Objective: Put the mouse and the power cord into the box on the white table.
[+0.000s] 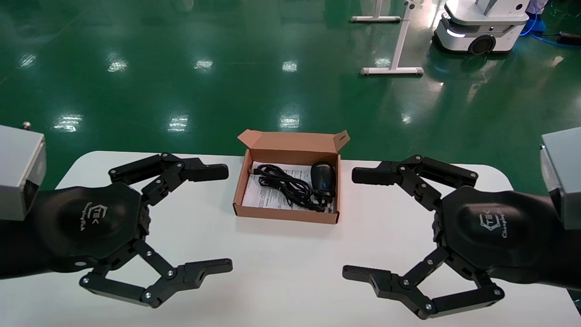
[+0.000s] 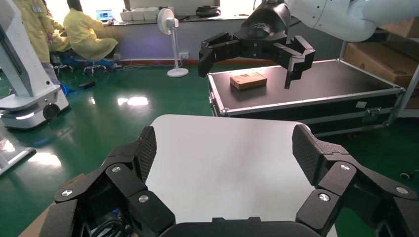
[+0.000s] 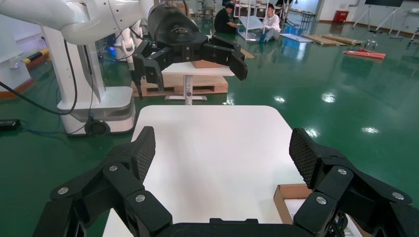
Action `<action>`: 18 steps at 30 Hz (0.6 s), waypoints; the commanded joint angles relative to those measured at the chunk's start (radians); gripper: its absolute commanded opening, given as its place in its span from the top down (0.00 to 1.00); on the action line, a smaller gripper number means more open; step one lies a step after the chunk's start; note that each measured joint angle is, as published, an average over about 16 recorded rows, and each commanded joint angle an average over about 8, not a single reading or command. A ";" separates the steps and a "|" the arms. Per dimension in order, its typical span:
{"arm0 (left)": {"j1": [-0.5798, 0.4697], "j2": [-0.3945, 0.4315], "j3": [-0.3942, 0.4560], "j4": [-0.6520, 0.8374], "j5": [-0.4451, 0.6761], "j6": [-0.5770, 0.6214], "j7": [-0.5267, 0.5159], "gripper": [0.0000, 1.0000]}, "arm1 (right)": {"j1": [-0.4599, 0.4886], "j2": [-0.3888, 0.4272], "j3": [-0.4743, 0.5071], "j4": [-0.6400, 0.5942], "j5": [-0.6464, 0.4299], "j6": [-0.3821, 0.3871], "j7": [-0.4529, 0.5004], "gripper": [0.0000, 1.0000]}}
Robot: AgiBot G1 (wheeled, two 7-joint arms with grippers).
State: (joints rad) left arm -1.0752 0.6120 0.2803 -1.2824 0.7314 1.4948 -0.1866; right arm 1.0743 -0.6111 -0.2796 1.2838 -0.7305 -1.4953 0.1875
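Head view alone shows mouse (image 1: 323, 176), power cord (image 1: 283, 185) inside box (image 1: 287, 213); left tool (image 1: 217, 218), right tool (image 1: 358, 222) spread wide, empty.

Robotics lab, glossy green floor (image 1: 181, 68), wheeled robot base (image 1: 481, 27), gowned workers (image 2: 89, 34)
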 commanded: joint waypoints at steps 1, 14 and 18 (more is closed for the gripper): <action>0.000 0.000 0.000 0.000 0.000 0.000 0.000 0.00 | 0.000 0.000 0.000 0.000 0.000 0.000 0.000 0.00; 0.000 0.000 0.000 0.000 0.000 0.000 0.000 0.00 | 0.000 0.000 0.000 0.000 0.000 0.000 0.000 0.00; 0.000 0.000 0.000 0.000 0.000 0.000 0.000 0.00 | 0.000 0.000 0.000 0.000 0.000 0.000 0.000 0.00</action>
